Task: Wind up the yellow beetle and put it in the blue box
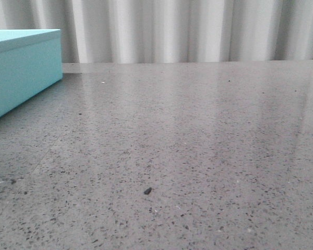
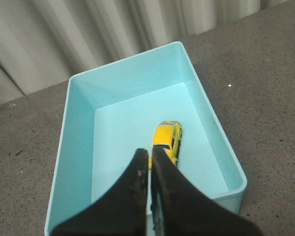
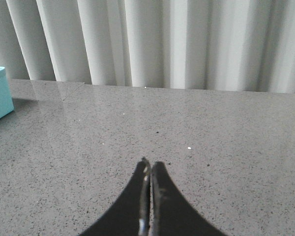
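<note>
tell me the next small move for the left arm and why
Probably lift the left hand straight up and away from the box. The beetle already lies on the box floor, free of the shut hand, so storing looks done. No lid shows in the left wrist view, so I can't advise closing it.

Soft, even daylight fills all three views, with no harsh highlights. In the front view the speckled tabletop (image 1: 198, 156) carries pale vertical reflections of the curtain (image 1: 188, 31) toward its far edge, and its near edge is slightly soft. The blue box (image 1: 21, 73) throws a faint shadow beside it. In the left wrist view the box walls shade its floor lightly, and the dark left end effector (image 2: 150, 162) is blurred; the right end effector (image 3: 148, 172) is similarly unsharp.
</note>
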